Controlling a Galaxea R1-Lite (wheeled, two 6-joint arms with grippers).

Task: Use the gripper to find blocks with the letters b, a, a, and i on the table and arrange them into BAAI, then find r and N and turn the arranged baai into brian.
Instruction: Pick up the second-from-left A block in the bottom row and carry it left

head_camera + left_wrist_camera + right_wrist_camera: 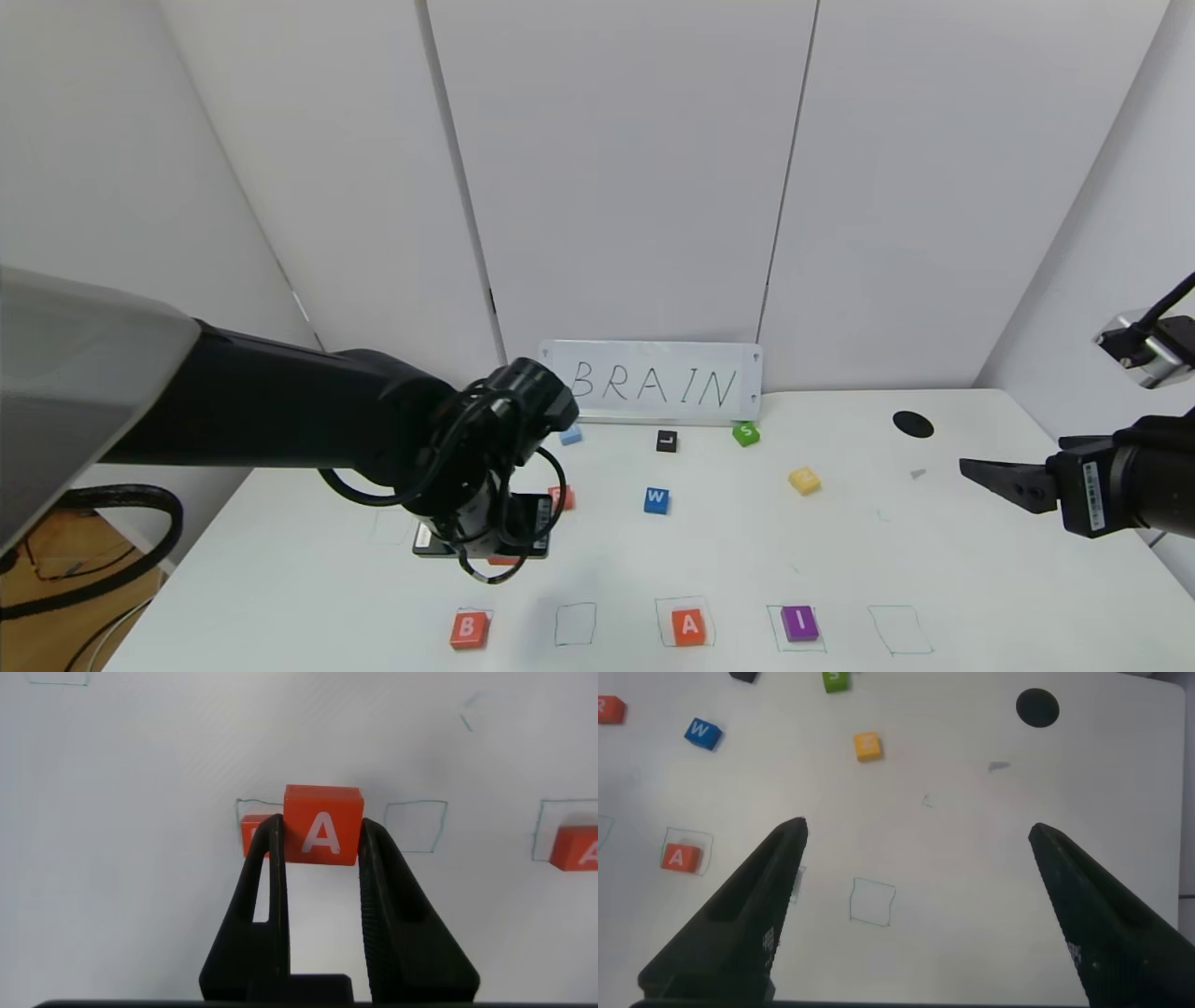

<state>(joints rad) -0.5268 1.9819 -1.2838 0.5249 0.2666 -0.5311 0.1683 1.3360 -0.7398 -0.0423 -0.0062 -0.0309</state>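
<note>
Head view: left gripper hangs over the table, behind the front row of green hand-drawn squares; its fingers are hidden by the wrist, only an orange-red sliver shows beneath. Left wrist view settles it: the jaws are closed on an orange-red A block, one finger on each side, letter facing the camera, block lifted off the surface.

Front row, head view: B block, an unfilled square, second A block, purple I block, another unfilled square.

The R block lies partly hidden behind the left wrist; right wrist view shows its letter. Yellow N block sits mid-table, right of the blue W block; its letter is unreadable in both views.

Right gripper hovers at the table's right side, jaws spread wide, holding nothing.
</note>
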